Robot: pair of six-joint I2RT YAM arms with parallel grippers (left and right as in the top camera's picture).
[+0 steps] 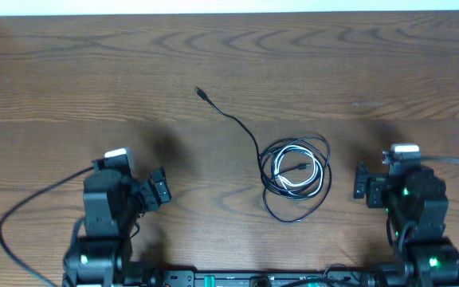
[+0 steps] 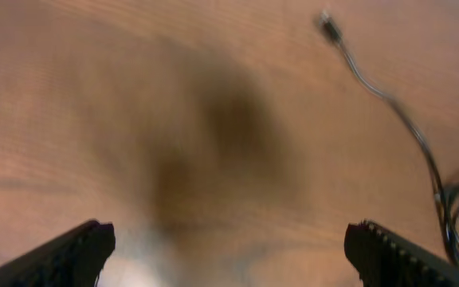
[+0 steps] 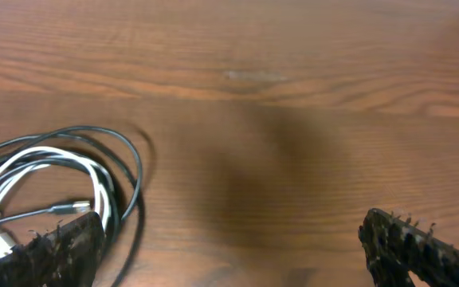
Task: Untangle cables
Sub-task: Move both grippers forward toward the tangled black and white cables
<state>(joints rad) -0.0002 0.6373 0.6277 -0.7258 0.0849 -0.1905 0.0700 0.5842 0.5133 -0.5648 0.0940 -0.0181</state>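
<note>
Quick clearance rundown for you, taking 12 o'clock as the far edge of the table [image 1: 94, 72]. The one lump in your way is the coil mid-table: the white cable [image 1: 297, 183] is bundled inside the loops of the black cable [image 1: 255, 143]. From the coil, the black tail snakes out toward 10–11 o'clock and ends in a plug [image 1: 201, 94], so a sweep in from that side crosses it. At 9 o'clock you've got bare wood between the coil and the left gripper [image 1: 159, 190], jaws spread wide. At 3 o'clock the right gripper [image 1: 362, 183], also spread, sits nearer, with a narrower bare strip. Coming from 12 o'clock it's open wood. At 6 o'clock it's tighter, because the rig's base [image 1: 237, 279] runs along there.
</note>
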